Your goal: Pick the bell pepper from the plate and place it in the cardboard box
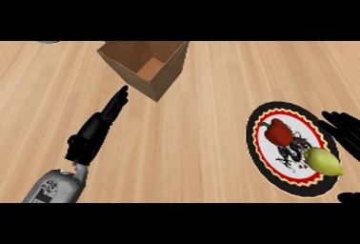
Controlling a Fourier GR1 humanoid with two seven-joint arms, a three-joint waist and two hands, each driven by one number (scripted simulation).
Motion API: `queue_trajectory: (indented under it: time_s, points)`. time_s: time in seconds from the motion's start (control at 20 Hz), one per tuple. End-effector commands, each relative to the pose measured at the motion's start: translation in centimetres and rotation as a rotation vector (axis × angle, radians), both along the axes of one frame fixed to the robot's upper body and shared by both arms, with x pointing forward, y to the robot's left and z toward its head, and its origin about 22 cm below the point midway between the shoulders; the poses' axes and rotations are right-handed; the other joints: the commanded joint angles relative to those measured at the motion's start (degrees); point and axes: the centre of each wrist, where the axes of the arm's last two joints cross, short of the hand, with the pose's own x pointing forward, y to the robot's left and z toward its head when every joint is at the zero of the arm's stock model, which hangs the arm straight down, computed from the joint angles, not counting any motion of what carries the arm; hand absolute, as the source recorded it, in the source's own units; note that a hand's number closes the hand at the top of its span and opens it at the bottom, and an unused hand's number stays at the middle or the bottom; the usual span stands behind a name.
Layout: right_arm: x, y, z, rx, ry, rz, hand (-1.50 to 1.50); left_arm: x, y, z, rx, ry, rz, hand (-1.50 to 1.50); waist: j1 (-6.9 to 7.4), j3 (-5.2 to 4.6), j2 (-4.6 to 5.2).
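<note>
The pepper (278,131) lies on the plate (262,157), a lemon (323,161) just beside it. The right hand (343,131), fingers spread and released, hovers at the plate's right rim; the left hand (105,119) is held edge-on, released, well left of the plate near the box (147,64). Risk: reaching could nudge the lemon or grab it instead.

Red bell pepper (278,132), yellow-green lemon (323,161), black-rimmed red-and-white patterned plate (255,151), brown cardboard box (149,64)

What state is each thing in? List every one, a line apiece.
Red bell pepper: lying on the plate, not held.
Yellow-green lemon: on the plate's edge.
Round patterned plate: on the wooden counter.
Brown cardboard box: open, upright.
Left hand: open, fingers straight.
Right hand: open, beside the plate.
</note>
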Motion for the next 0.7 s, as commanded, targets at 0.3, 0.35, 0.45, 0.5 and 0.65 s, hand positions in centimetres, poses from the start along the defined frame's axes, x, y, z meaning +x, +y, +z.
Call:
queue_trajectory:
  time_s: [0.3,0.35,0.45,0.5,0.65]
  points:
    - [-1.0,3.2,3.8,-0.058,0.249,-0.055,-1.50,0.0,-1.5,-0.2,0.005,-0.008,-0.021,0.00,1.09,0.06,0.32]
    - [-1.2,3.2,4.7,-0.038,0.266,-0.042,-1.50,1.9,-2.2,1.3,-0.004,0.011,-0.017,0.00,0.68,0.06,0.32]
    - [0.4,4.0,4.0,-0.032,0.254,-0.069,-1.50,0.3,-2.5,-0.4,-0.002,-0.007,-0.029,0.00,1.35,0.06,0.40]
    - [0.2,5.4,2.5,-0.010,0.252,-0.074,-1.50,-0.5,-1.9,0.7,-0.011,0.004,-0.022,0.00,1.60,0.08,0.36]
    - [1.2,7.2,1.1,0.000,0.263,-0.078,-1.50,1.2,-1.1,1.2,-0.012,0.008,-0.053,0.00,1.56,0.07,0.42]
